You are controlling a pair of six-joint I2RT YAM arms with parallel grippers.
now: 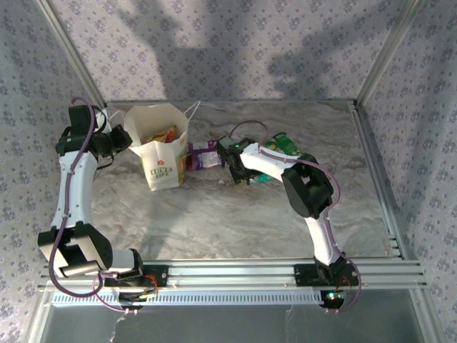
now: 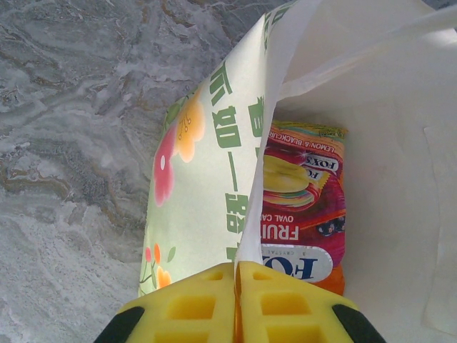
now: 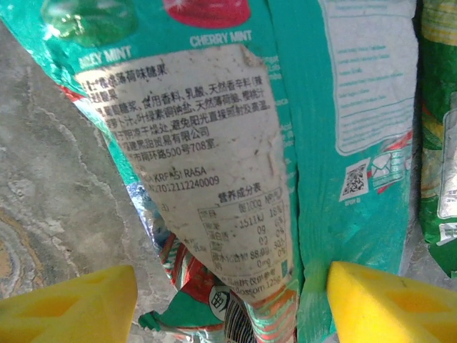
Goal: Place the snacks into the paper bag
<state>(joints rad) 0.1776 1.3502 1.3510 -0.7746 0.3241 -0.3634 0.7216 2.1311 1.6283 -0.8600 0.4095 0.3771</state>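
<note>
Fingers (image 2: 186, 311) of the left gripper (image 2: 236, 286) are pinched on the wall of the paper bag (image 2: 207, 179). Fingers (image 3: 71, 304) of the right gripper (image 3: 232, 286) are held spread over a teal packet (image 3: 214, 164).

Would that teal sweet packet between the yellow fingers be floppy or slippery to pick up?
Probably floppy: the teal packet looks creased and thin. Its glossy film may be slippery. Being flat, it should slide, not roll, if pushed.

From above and behind I see the whole surface (image 1: 214, 214). My wrist cameras sit close over the paper bag (image 1: 163, 153) and the teal packets (image 3: 357, 107).
</note>
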